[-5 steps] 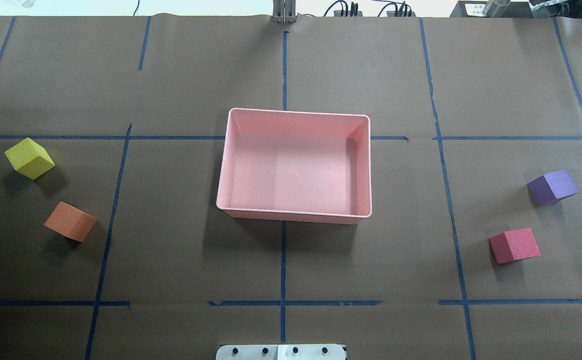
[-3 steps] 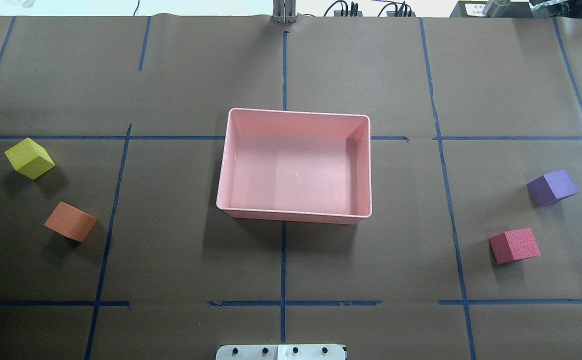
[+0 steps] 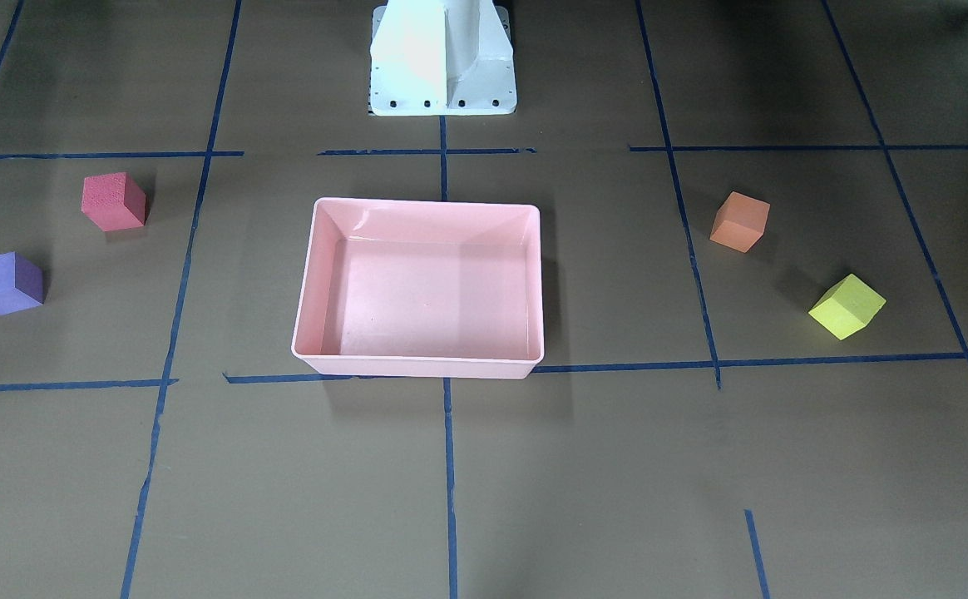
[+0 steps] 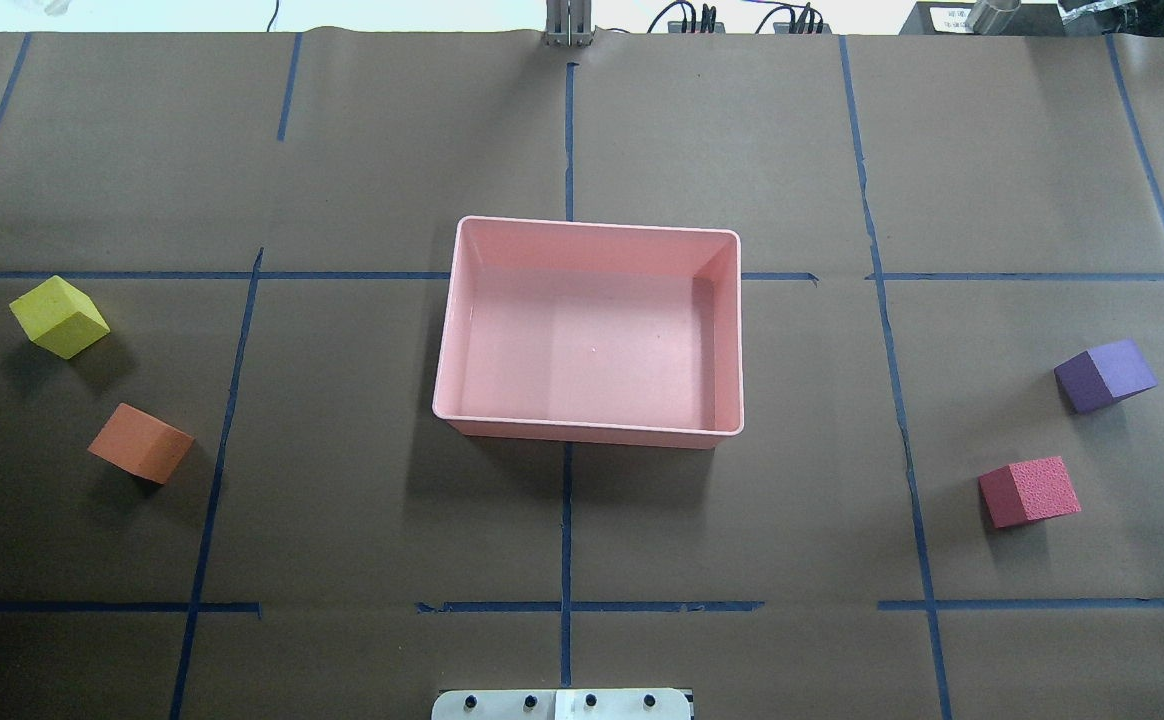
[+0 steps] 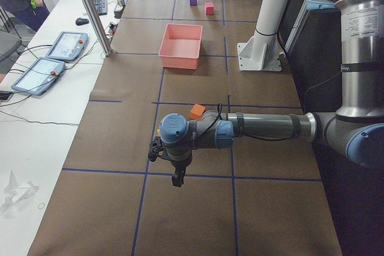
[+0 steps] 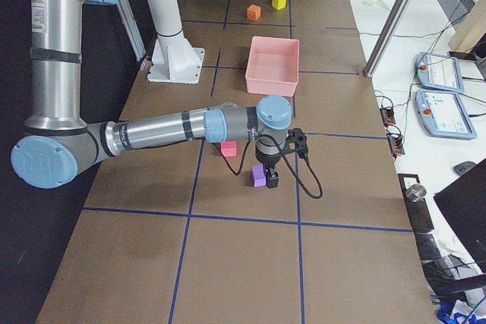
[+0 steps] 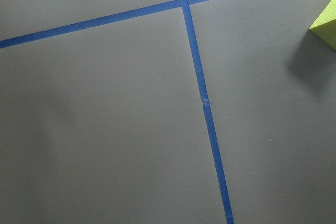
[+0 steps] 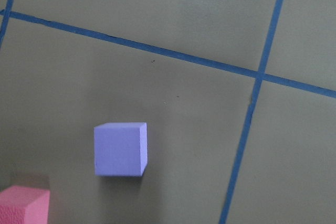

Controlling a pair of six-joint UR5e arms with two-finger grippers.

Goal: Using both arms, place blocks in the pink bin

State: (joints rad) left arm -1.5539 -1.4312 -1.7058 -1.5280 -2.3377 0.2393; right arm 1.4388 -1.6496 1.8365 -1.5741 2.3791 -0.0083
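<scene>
The pink bin [image 4: 592,340] stands empty at the table's middle. The yellow-green block [image 4: 59,317] and the orange block [image 4: 140,443] lie on the left, the purple block [image 4: 1105,375] and the red block [image 4: 1029,492] on the right. Neither arm shows in the overhead or front views. In the exterior left view my left gripper [image 5: 177,179] hangs over the table's near end, past the orange block [image 5: 197,111]. In the exterior right view my right gripper [image 6: 270,178] hangs beside the purple block [image 6: 258,176]. I cannot tell whether either gripper is open or shut.
The white pedestal base [image 3: 442,58] stands behind the bin on the robot's side. Blue tape lines cross the brown table cover. A side table with tablets [image 5: 66,45] and a metal post [image 5: 90,10] runs along the far edge.
</scene>
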